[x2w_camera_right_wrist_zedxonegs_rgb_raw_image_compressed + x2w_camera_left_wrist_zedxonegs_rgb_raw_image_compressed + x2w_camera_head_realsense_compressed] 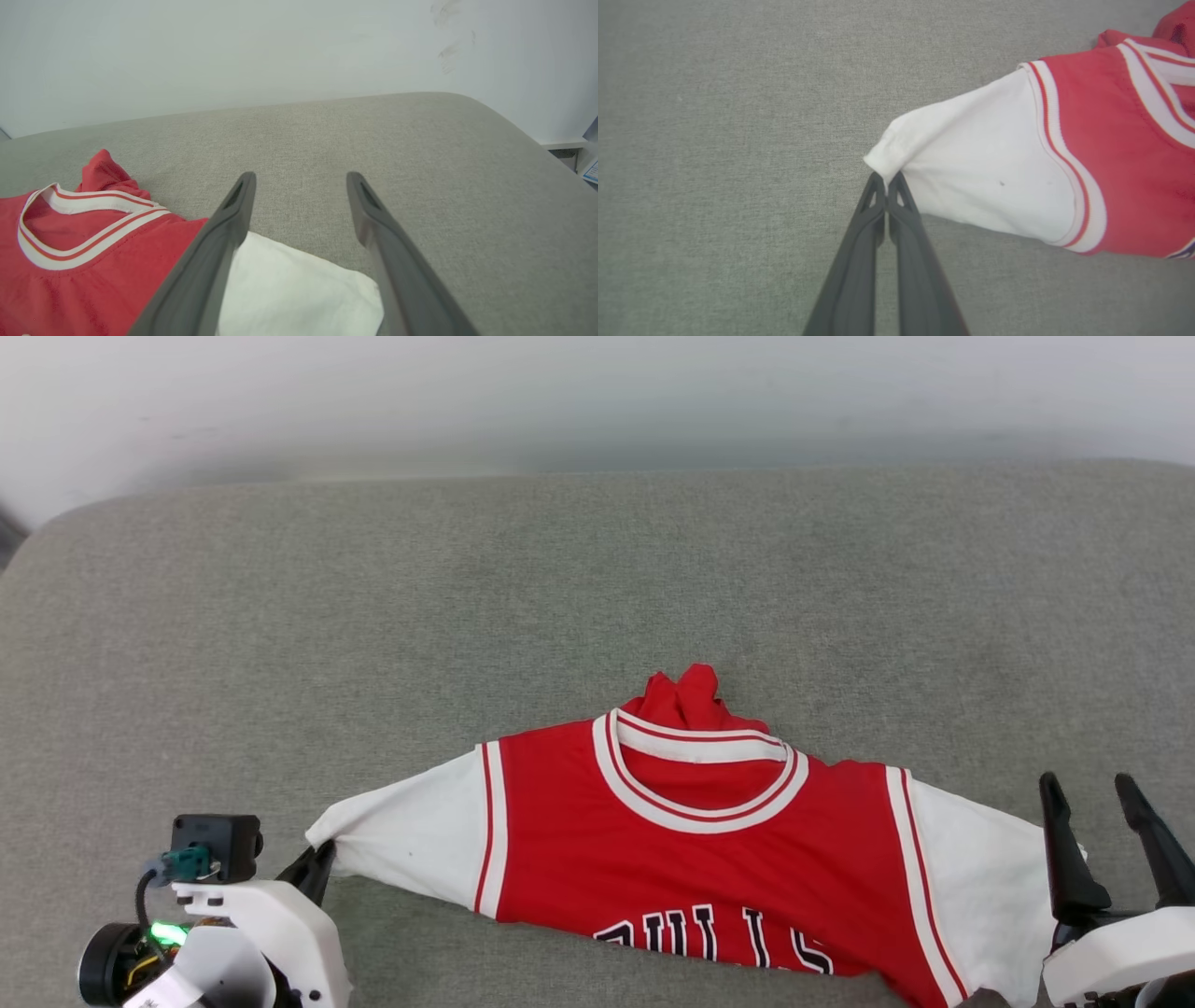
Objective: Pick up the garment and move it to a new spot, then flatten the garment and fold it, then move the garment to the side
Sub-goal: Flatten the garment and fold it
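The garment [709, 859] is a red jersey with white sleeves and black lettering, lying face up on the grey surface, collar toward the far side. My left gripper [322, 859] is shut on the tip of the garment's white sleeve [971, 168]; in the left wrist view the gripper's [887, 179] two fingers pinch the cuff corner. My right gripper [1092, 793] stands open above the other white sleeve [289, 289]; in the right wrist view its fingers [236, 205] straddle that cloth with a wide gap and nothing between them.
A wide grey fabric surface [467, 597] stretches beyond the garment to a pale wall [597, 392]. Its rounded right corner [504, 135] drops off near a white ledge.
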Robot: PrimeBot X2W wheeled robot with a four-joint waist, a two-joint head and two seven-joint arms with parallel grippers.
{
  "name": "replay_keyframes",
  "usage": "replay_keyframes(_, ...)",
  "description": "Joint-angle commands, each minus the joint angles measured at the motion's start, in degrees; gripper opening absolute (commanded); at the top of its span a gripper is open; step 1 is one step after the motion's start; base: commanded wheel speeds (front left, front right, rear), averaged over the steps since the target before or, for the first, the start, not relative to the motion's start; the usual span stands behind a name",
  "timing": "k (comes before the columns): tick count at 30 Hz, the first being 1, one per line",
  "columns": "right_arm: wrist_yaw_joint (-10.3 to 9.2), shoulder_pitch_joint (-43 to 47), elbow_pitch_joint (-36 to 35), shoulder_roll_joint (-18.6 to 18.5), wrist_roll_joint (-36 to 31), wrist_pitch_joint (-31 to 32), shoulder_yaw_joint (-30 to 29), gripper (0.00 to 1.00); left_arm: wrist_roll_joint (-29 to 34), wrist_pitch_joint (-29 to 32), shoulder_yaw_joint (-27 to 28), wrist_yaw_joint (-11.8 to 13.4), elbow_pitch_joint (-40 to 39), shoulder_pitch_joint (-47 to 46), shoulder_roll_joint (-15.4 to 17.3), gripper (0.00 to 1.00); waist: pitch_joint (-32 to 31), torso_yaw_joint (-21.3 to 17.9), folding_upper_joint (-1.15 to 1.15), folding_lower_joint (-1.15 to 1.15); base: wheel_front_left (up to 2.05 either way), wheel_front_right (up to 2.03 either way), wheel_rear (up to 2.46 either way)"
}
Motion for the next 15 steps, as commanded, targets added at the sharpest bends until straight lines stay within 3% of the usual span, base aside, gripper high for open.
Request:
replay_keyframes(1, -0.02, 0.9, 0.2, -0.3, 0.1, 1.6, -0.1, 1.00, -1.0, 0.2, 0.6, 0.2, -2.7, 1.7, 0.3, 0.00, -0.5, 0.5, 0.00, 0.00, 0.00, 0.00, 0.00)
replay_keyframes(5, -0.02, 1.4, -0.1, -0.3, 1.8, 9.4, -1.6, 1.00, -5.4, 0.8, 2.3, -1.5, -11.1, 5.1, 0.5, 0.00, -0.9, 1.2, 0.00, 0.00, 0.00, 0.00, 0.00)
replay_keyframes(15, -0.01, -1.2, -4.1, -6.5, 0.1, 38.2, -5.2, 1.00, -5.7, 5.4, 1.6, 0.0, -25.7, 8.1, 2.9, 0.00, 0.9, 2.7, 0.00, 0.00, 0.00, 0.00, 0.00)
